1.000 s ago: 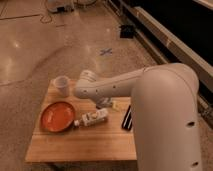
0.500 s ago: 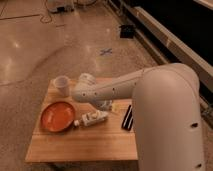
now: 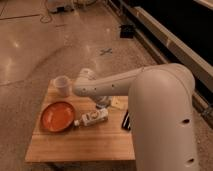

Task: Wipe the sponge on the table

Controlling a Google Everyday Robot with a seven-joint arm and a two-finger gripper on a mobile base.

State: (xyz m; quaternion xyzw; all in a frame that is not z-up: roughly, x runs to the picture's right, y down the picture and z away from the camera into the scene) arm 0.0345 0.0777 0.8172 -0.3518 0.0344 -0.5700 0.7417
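Polished stone flooring surrounds the table [image 3: 75, 145], a small butcher-block top in the lower left of the frame. The sponge [image 3: 104, 105] shows as a small bluish patch near the table's centre, directly under the gripper [image 3: 101, 101]. Gripper state: cannot be determined; contact with the sponge cannot be confirmed. A white bottle [image 3: 92, 118] lies on its side just below. An orange plate [image 3: 56, 115] sits left, a white cup [image 3: 62, 85] upper left, a black ridged object [image 3: 127, 120] right.
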